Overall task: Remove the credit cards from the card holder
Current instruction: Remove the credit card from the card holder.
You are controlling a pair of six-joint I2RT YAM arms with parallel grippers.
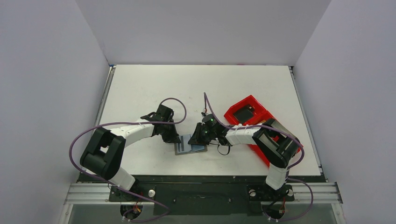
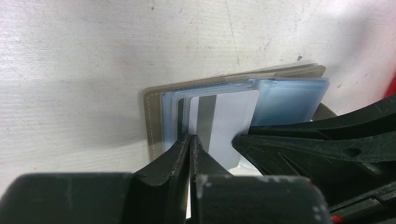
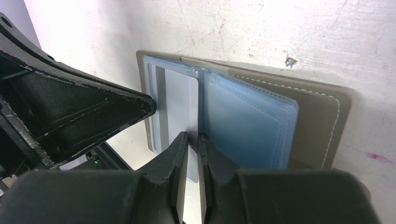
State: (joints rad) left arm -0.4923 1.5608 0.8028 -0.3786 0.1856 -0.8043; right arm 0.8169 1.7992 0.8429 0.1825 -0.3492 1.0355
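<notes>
We see the grey card holder point(image 1: 190, 147) lying open on the white tabletop point(image 1: 154, 88), between both arms. The left pincer point(image 2: 191, 140), clenched and empty, rests its tips on the holder's left half. The right pincer point(image 3: 192, 140) pinches the near edge of a pale credit card point(image 3: 180, 102) sitting in its clear sleeve.

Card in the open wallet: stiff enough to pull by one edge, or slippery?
Probably stiff: the card lies flat with straight edges. Likely slick: its face looks glossy, so a pinch may slip. The wallet looks soft and light, and may drag along unless pinned.
</notes>
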